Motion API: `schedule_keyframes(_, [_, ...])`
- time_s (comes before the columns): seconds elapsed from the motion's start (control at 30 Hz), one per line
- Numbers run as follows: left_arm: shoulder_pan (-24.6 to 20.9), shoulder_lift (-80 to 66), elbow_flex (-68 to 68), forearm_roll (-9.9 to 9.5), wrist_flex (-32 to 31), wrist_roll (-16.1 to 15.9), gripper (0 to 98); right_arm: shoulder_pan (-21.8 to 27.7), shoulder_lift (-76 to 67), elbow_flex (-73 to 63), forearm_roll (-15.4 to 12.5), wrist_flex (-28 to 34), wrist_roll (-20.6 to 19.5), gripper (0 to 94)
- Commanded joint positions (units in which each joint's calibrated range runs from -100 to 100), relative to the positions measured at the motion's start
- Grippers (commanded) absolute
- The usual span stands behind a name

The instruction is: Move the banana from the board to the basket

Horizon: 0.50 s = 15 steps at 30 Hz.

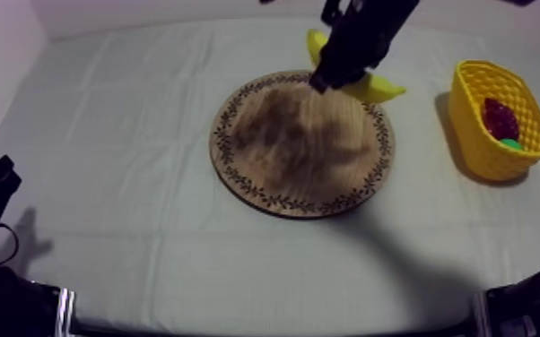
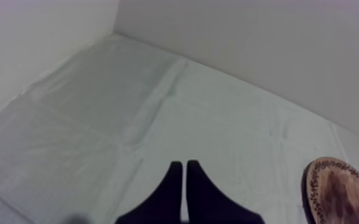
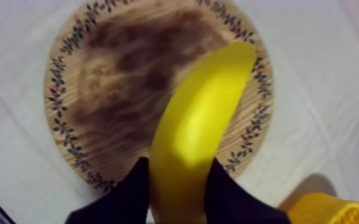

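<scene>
holds banana between closed fingers of right gripper, above far rim of wooden board; points one end toward yellow basket, well apart on right arm's side. rests left gripper pinched, empty.

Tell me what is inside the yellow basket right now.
Inside the yellow basket lies a dark red fruit, with a bit of something green beside it. The basket's wall covers the rest of them, so their kinds are unclear.

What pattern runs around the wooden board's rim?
Small dark leaf sprigs ring the wooden board, clearest in the right wrist view.
</scene>
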Motion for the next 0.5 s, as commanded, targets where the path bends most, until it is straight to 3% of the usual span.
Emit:
schedule_keyframes(0.0, [0.0,0.0,0.0,0.02,0.0,0.0,0.1,0.1,-2.8,-2.1,-0.3,2.2,0.3,18.2])
schedule_keyframes(0.47, [0.0,0.0,0.0,0.02,0.0,0.0,0.1,3.1,-5.6,-6.4,-0.6,6.9,-1.2,19.6])
